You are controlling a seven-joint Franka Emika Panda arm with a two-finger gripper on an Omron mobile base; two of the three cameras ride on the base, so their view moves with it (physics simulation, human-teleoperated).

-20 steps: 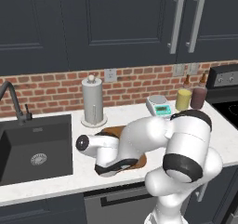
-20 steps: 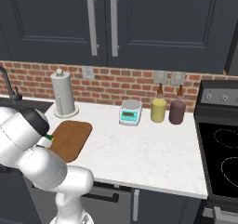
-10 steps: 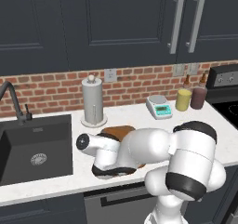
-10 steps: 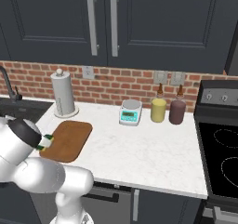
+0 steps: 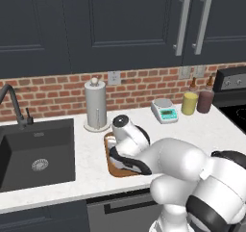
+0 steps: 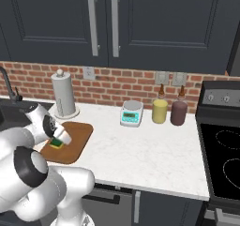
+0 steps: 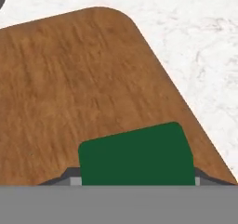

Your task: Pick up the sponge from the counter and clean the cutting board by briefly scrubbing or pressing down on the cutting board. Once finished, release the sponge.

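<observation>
End effector (image 6: 60,140) clamped on the sponge (image 7: 135,155), low over the cutting board (image 7: 74,88), lower left; press flat, scrub briefly.

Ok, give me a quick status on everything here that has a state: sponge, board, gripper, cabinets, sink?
sponge: held in the gripper, green face up, on the board
gripper: shut on the sponge, low over the board
cutting board: flat on the counter, nothing else on it
upper cabinet doors: closed
sink: no water visible
paper towel roll: upright
</observation>
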